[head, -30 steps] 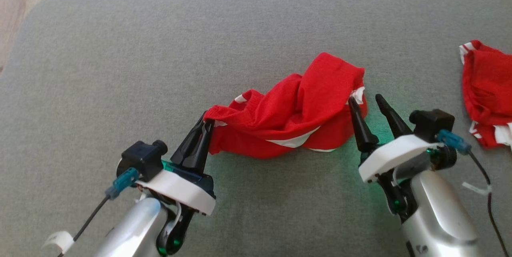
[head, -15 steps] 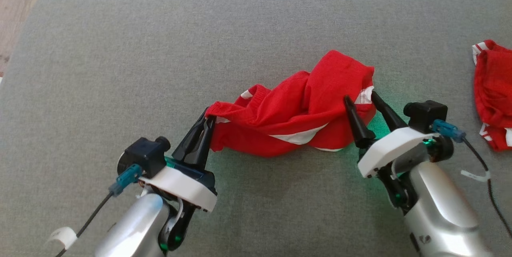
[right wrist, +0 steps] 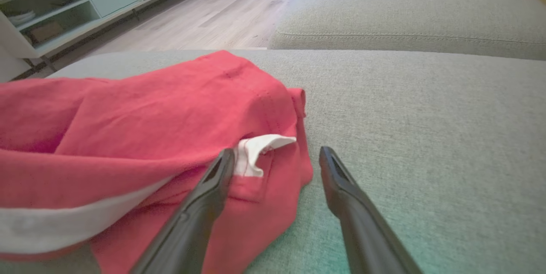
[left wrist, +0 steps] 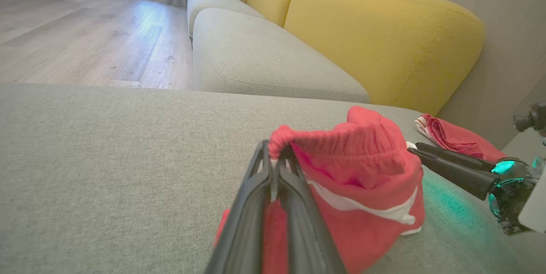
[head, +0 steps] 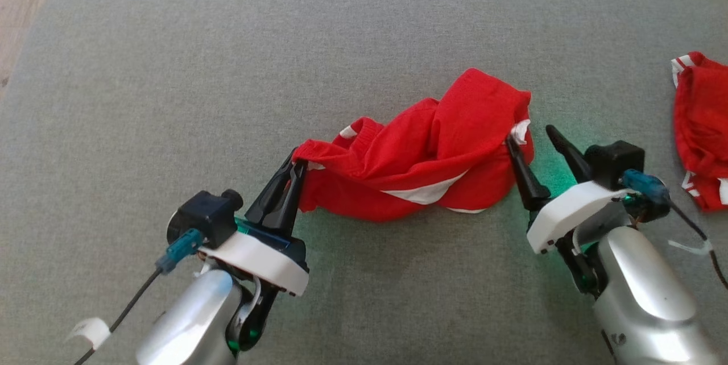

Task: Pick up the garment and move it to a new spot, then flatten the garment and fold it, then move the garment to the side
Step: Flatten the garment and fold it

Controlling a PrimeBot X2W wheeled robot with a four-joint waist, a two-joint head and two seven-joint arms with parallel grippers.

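Centrally in the head view, the red garment [head: 421,171], marked with white stripes, lies bunched on the grey cushion [head: 227,69]. It runs from mid-frame toward the right of centre.

The left gripper [head: 294,165] rises from the lower left and is clamped on the garment's left end. In the left wrist view, its two dark fingers [left wrist: 256,193] press together at the bottom centre. The gathered waistband [left wrist: 337,146] is pinched between their tips.

The right gripper [head: 530,135] comes in from the lower right with its jaws spread wide, holding nothing. In the right wrist view, its fingertip [right wrist: 224,161] on the frame's left sits against the cloth beside a small white tab [right wrist: 260,146]. The other finger stands over bare cushion, just beside the garment's edge, and a little of that edge lies between the two. A green glow falls on the cushion under this gripper.

A second red cloth [head: 702,126] lies at the right edge of the head view, well apart from the garment. Wooden floor [head: 23,1] shows in the upper left corner, and yellow backrests [left wrist: 384,39] fill the upper right of the left wrist view.
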